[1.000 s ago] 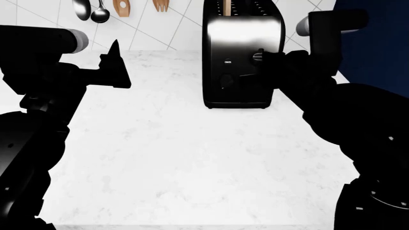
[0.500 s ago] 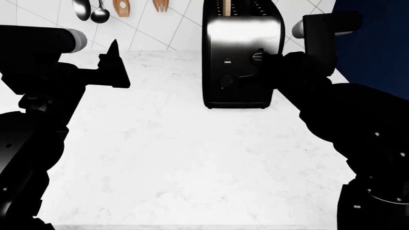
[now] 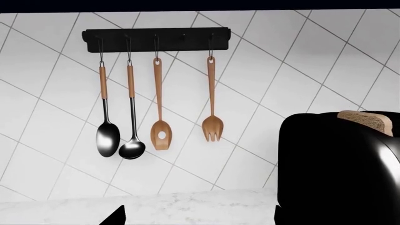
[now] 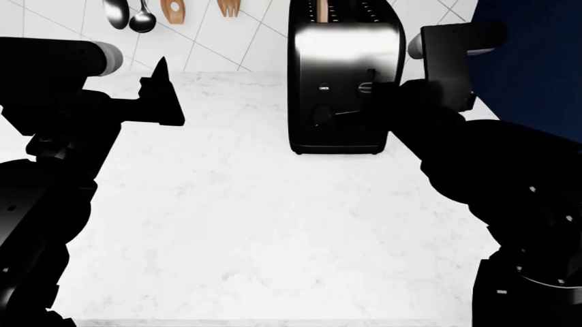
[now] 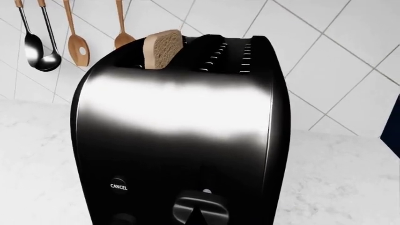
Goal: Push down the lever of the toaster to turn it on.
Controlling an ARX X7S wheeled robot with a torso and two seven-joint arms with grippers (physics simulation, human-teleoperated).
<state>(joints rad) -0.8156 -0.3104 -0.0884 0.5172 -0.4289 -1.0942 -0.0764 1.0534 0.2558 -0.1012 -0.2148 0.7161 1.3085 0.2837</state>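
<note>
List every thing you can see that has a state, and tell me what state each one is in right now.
Shiny black boxy toaster: upright on the counter, bread in one slot.
Brown bread slice: sticking up out of the slot.
Small black ribbed lever: partway down its vertical slot, gripper tip at it.
Right gripper: at the lever; open or shut unclear.
Left gripper: held above the counter, holding nothing seen.
</note>
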